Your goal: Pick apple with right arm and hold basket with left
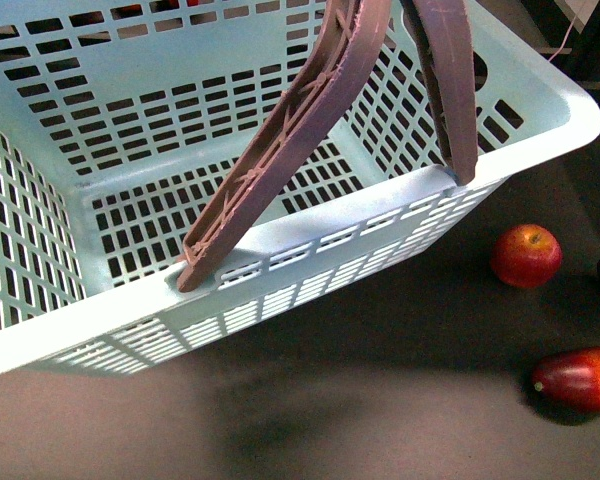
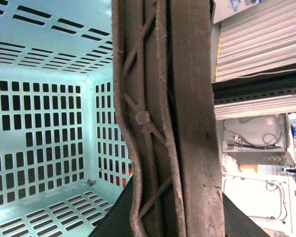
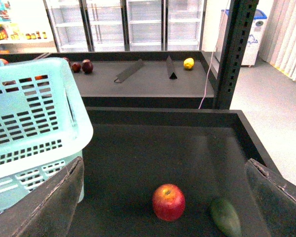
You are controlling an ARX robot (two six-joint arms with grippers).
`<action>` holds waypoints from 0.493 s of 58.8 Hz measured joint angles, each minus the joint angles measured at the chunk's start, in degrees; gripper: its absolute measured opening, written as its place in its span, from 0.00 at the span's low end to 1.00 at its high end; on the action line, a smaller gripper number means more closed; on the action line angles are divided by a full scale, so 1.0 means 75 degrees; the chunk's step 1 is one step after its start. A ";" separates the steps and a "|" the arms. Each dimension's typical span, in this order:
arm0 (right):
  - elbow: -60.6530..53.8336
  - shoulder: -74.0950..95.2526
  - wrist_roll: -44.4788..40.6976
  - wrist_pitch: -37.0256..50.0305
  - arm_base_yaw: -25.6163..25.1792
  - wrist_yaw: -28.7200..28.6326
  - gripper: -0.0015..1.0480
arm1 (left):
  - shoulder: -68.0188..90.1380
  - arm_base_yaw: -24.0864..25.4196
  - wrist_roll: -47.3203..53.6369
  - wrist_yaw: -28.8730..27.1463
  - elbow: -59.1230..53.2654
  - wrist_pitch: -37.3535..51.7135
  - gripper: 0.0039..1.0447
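The pale mint-blue basket (image 1: 100, 190) fills the front view, tilted, its two brownish-mauve handles (image 1: 310, 110) raised together. In the left wrist view my left gripper (image 2: 177, 217) is shut on the handles (image 2: 187, 113), with the basket's inside (image 2: 39, 138) behind. The red apple (image 1: 526, 255) with a yellow top lies on the dark surface right of the basket. In the right wrist view the apple (image 3: 168, 201) lies between and beyond my right gripper's (image 3: 167, 197) wide-open fingers (image 3: 44, 207), apart from them. The basket's corner (image 3: 34, 123) shows beside one finger.
A dark red mango-like fruit (image 1: 580, 378) lies nearer than the apple. A dark green fruit (image 3: 226, 217) lies close beside the apple. The dark tray's raised wall (image 3: 251, 138) and a black post (image 3: 234, 54) stand beyond. A far shelf holds more fruit (image 3: 87, 65).
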 joint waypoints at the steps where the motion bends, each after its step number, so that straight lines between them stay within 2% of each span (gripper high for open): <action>1: 0.0000 0.0000 0.0000 0.0000 0.0000 0.0000 0.92 | 0.0000 0.0000 0.0003 0.0000 0.0000 0.0000 0.15; 29: 0.0050 0.0108 0.0128 -0.0172 -0.0029 -0.0105 0.92 | 0.0000 -0.0003 0.0085 -0.0020 0.0000 0.0000 0.15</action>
